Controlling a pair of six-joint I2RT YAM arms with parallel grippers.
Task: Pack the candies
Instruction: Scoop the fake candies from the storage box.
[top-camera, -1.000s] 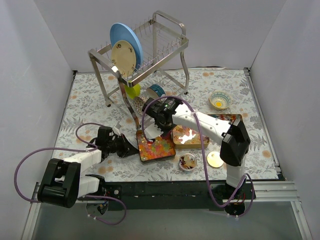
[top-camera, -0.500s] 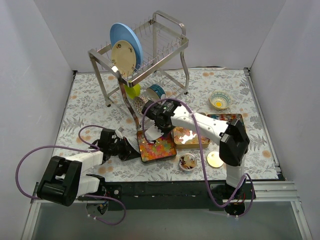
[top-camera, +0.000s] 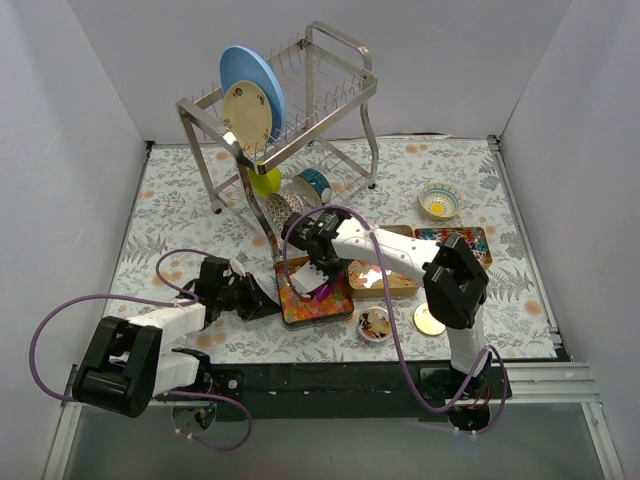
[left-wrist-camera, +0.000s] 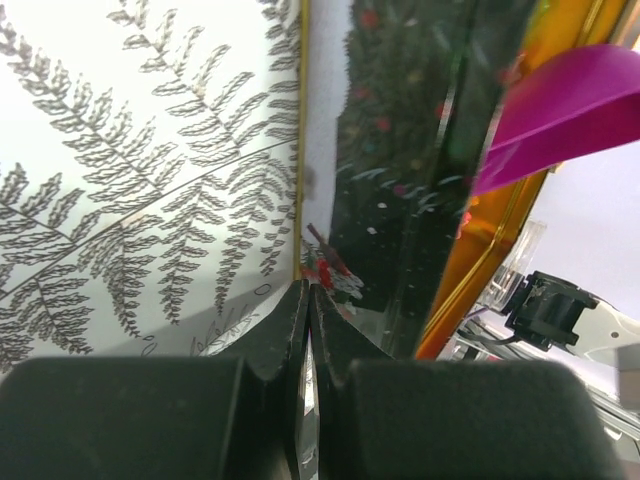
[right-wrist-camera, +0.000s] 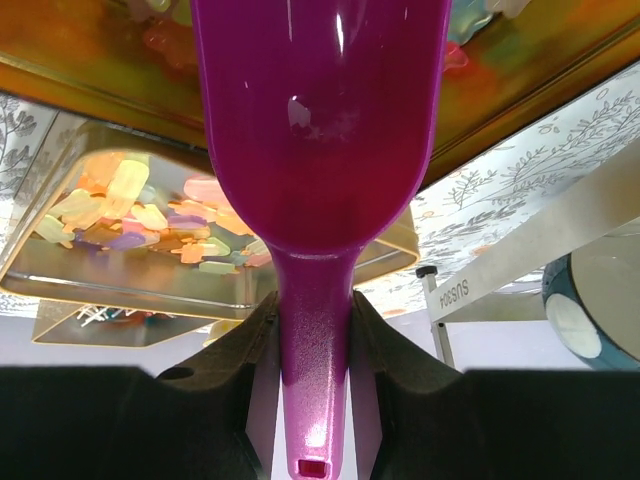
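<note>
left arm (top-camera: 165, 318) reaches low and forward-right, left gripper (left-wrist-camera: 307, 292) jaws pressed together. right arm (top-camera: 385, 250) bends leftward, right gripper (right-wrist-camera: 313, 310) jaws clamped on a scoop (right-wrist-camera: 320, 120).

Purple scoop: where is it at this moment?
Top view, centre: the purple scoop is clamped by its handle in the right gripper, its bowl over the square tin of red-orange candies.

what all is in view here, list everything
dish rack: one, silver, back centre
plates: two, blue and cream, in rack
cups: two, patterned, under rack
round item: one, yellow-green, under rack
bowl: one, pale, back right
tins: three, gold, mid-table
candies: many, mixed colours, in tins
small dish: one, clear, front of tins
lid: one, gold, beside dish
scoop: one, purple, over left tin
left tool: shut, black, at left tin's edge
right tool: shut on scoop, black
</note>
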